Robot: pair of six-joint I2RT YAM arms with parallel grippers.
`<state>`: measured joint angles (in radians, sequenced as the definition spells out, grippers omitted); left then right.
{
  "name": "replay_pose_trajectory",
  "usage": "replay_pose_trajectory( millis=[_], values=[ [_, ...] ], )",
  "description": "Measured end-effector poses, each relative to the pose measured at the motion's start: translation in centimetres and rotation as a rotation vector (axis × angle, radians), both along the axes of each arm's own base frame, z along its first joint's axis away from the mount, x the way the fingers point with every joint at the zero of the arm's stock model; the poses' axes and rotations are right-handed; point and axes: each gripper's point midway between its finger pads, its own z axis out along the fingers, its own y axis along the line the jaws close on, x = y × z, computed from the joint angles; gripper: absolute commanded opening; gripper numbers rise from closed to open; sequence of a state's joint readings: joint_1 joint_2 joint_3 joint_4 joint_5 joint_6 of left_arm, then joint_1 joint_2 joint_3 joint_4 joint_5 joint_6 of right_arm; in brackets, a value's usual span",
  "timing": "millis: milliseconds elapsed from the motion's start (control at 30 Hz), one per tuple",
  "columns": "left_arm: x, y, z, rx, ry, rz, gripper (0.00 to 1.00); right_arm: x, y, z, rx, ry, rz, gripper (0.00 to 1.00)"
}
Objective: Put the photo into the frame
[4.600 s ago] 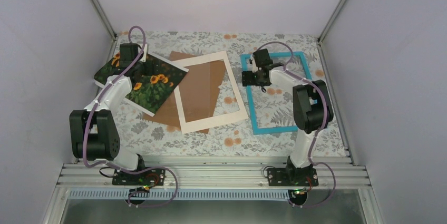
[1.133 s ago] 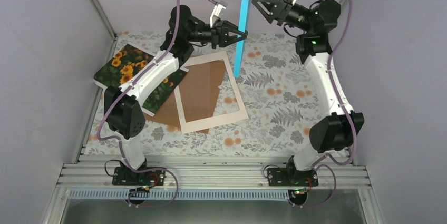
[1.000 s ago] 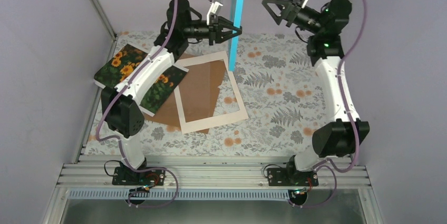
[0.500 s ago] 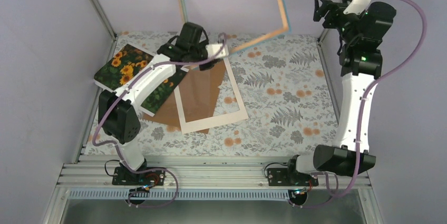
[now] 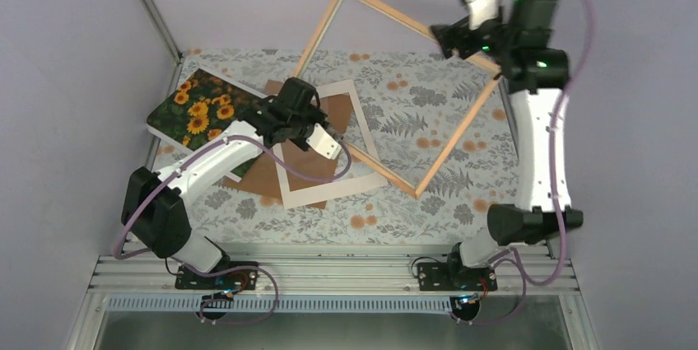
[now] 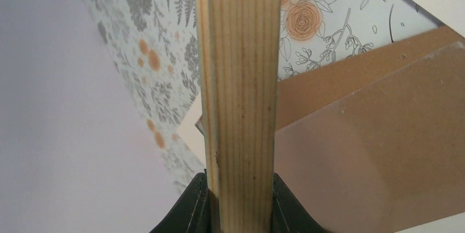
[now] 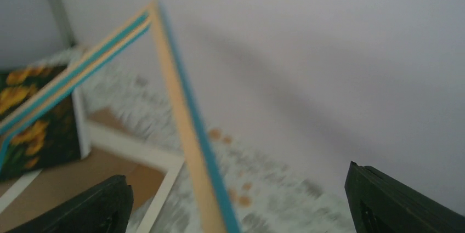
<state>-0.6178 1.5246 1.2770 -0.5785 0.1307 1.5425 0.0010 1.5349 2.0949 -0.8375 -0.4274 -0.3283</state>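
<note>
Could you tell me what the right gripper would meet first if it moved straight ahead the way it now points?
Probably the frame: its bar runs just left of centre ahead of the open right gripper. Depth is unclear; if the gripper missed it, the back wall would come next.

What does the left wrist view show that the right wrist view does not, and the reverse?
Left wrist only: the left gripper shut on a wooden bar of the frame. Right wrist only: the photo, a corner of the frame, and the right gripper open, holding nothing. Both: the frame, the brown backing board, the cream mat border and the floral table cover.
</note>
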Motion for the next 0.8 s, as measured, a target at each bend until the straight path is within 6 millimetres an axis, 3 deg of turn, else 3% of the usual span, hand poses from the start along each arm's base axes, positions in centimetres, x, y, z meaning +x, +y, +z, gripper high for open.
replay_pose_trajectory(
  millis=[133, 200, 267, 367, 500, 567, 700, 800],
  values=[
    [-0.7, -0.4, 0.0, 0.077, -0.063, -0.089, 0.02, 2.3, 4.3, -9.0, -0.127, 0.241, 0.066, 0.91],
    [-0.9, -0.1, -0.4, 0.124, -0.074, -0.112, 0.02, 3.1, 5.4, -13.0, -0.203, 0.339, 0.067, 0.91],
    [-1.0, 0.3, -0.8, 0.165, -0.082, -0.126, 0.02, 3.5, 6.0, -15.7, -0.275, 0.399, 0.058, 0.85],
    [-0.9, 0.8, -1.0, 0.211, -0.101, -0.138, 0.02, 3.5, 5.8, -17.7, -0.364, 0.433, 0.032, 0.77],
    [-1.0, 0.7, -1.0, 0.243, -0.125, -0.157, 0.02, 3.6, 4.6, -18.6, -0.446, 0.445, -0.021, 0.66],
    [-1.1, 0.6, -1.1, 0.256, -0.133, -0.164, 0.02, 3.8, 4.1, -19.0, -0.475, 0.451, -0.046, 0.66],
    [-1.1, 0.5, -1.8, 0.285, -0.130, -0.164, 0.02, 4.5, 3.2, -20.1, -0.518, 0.474, -0.092, 0.80],
    [-1.0, 0.6, -2.6, 0.309, -0.115, -0.163, 0.02, 4.8, 2.9, -21.0, -0.540, 0.494, -0.101, 0.74]
  ],
)
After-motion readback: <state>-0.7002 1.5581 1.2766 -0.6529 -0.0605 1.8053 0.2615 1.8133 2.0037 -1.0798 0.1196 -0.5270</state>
